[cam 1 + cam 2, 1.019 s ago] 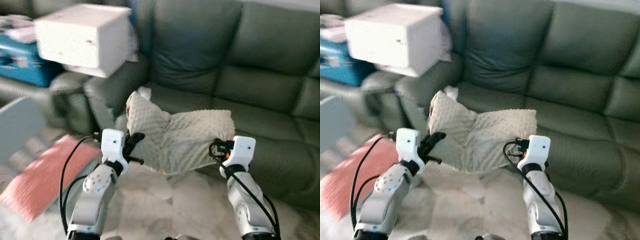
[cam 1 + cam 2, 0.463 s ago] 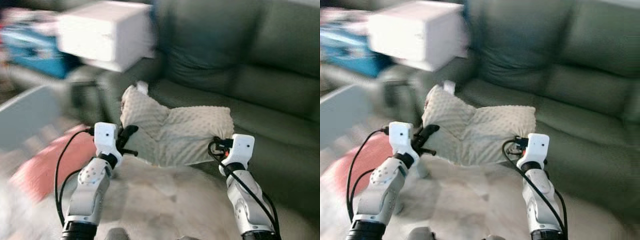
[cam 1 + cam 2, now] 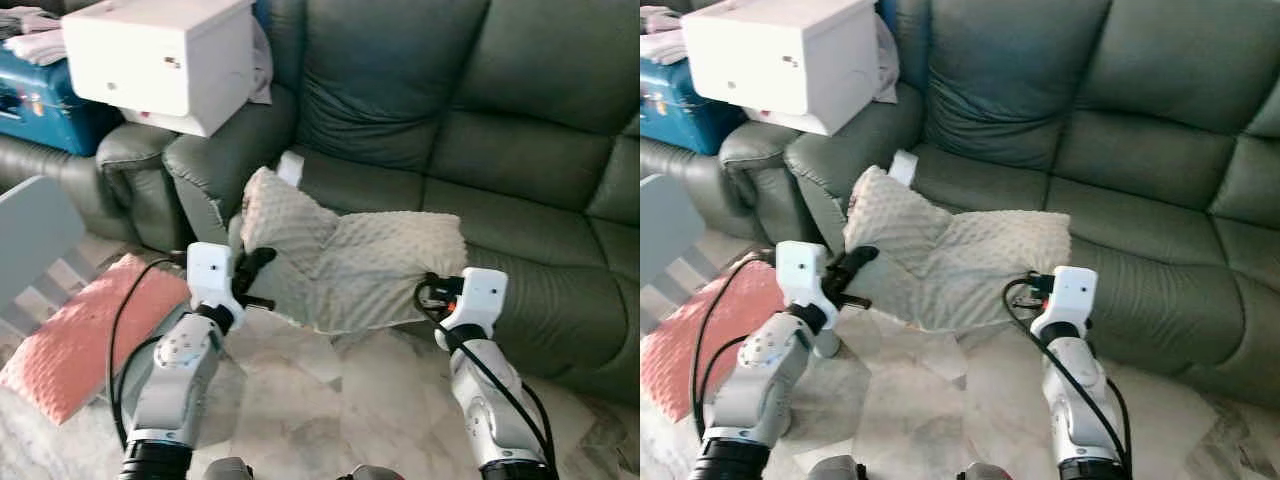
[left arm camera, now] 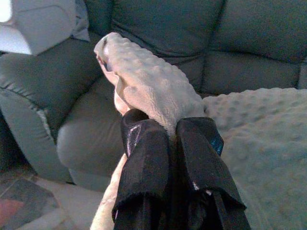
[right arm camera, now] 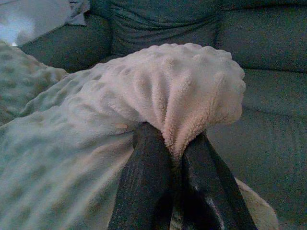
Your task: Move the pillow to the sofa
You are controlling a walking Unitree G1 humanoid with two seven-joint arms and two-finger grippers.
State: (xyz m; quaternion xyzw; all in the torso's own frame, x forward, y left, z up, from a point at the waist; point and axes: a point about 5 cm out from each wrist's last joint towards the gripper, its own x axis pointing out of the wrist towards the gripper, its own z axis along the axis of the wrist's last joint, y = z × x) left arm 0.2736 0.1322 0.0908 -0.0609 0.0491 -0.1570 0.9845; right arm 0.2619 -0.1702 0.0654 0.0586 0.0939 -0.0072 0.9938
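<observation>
The pillow (image 3: 350,265) hangs off the floor at the front edge of the sofa (image 3: 520,170) seat, near its left armrest. It sags in the middle because it is gripped only at its two ends. The left gripper (image 4: 168,143) is clamped on one end, the right gripper (image 5: 175,143) on the other. Compared with a second ago, the grip is unchanged; the head views are now sharp, and the white box (image 3: 160,60) sits further left.
</observation>
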